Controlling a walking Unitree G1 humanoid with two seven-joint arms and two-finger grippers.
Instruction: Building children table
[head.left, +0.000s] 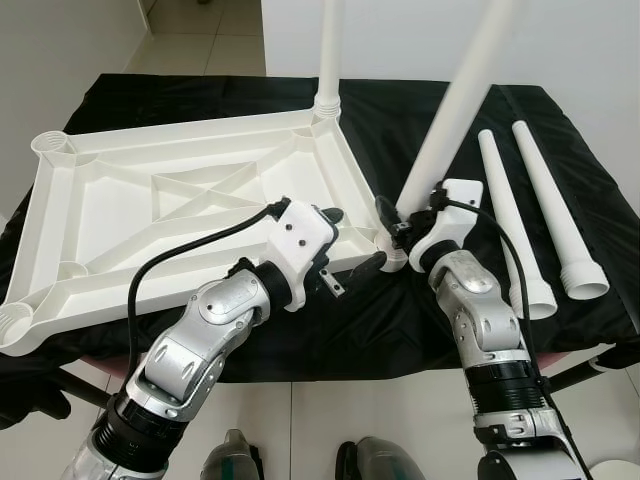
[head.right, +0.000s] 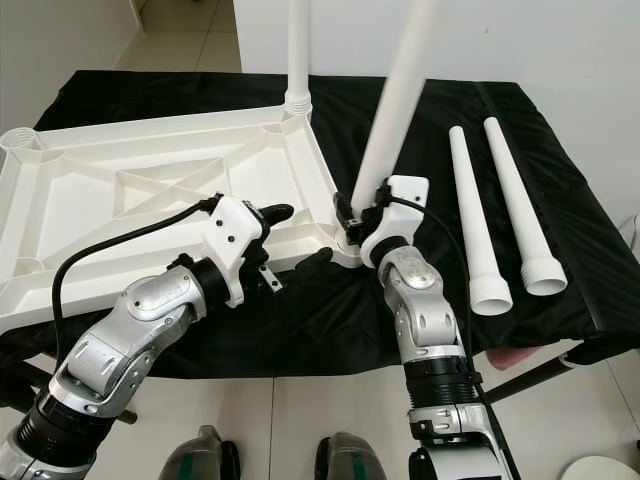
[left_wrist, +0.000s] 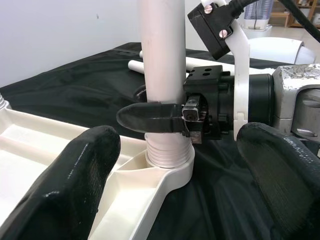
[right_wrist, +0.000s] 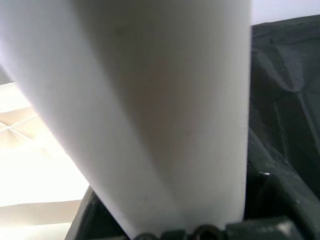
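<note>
On the black-draped counter (head.left: 200, 330) in front of me lies an upside-down white plastic tabletop (head.left: 180, 200), its ribbed underside facing up, with a round socket at each corner. One leg (head.left: 328, 50) already stands upright in the far corner socket. A second leg (head.left: 450, 110) leans at a tilt, its lower end sitting in the near corner socket (left_wrist: 170, 167) on my right. Two spare legs (head.left: 535, 215) lie side by side on the cloth, well apart from the tabletop, to the right.

I judge these parts to be light, stiff, hollow plastic with a smooth, rather slippery surface. The leg is long, so a hold low down, just above its ridged collar, gives the best control for straightening and pressing it home. The tabletop looks light enough to slide on the cloth, so it wants bracing near that corner.

My right tool (head.left: 405, 232) is closed around the tilted leg just above the socket; the left wrist view shows one black finger (left_wrist: 147, 119) pressed against the white tube, and the right wrist view looks straight up the leg. My left tool (head.left: 350, 262) hovers open just beside the same corner, its two fingers (left_wrist: 70, 180) spread wide, one over the tabletop's edge and one over the cloth, gripping nothing.
</note>
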